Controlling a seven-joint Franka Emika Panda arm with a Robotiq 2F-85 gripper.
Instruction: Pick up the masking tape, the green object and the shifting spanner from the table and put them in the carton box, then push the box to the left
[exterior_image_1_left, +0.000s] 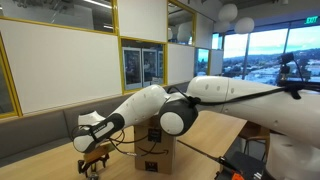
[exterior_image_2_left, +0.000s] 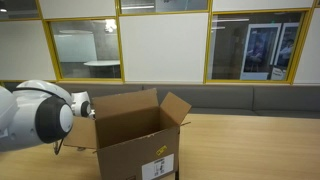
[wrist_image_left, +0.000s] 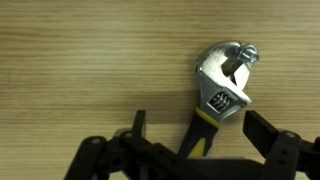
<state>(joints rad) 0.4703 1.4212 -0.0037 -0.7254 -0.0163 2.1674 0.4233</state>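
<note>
The shifting spanner is judged stiff, heavy-headed and slippery steel; it is best taken across the sleeved handle, which is straddled by the spread gripper

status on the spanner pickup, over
Gripper open, jaws either side of the shifting spanner. Spanner flat on the table, not gripped. Carton box flaps open. Nothing blocking seen.

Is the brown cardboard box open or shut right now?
Open. The brown cardboard box has its top flaps raised and splayed outward in an exterior view.
</note>
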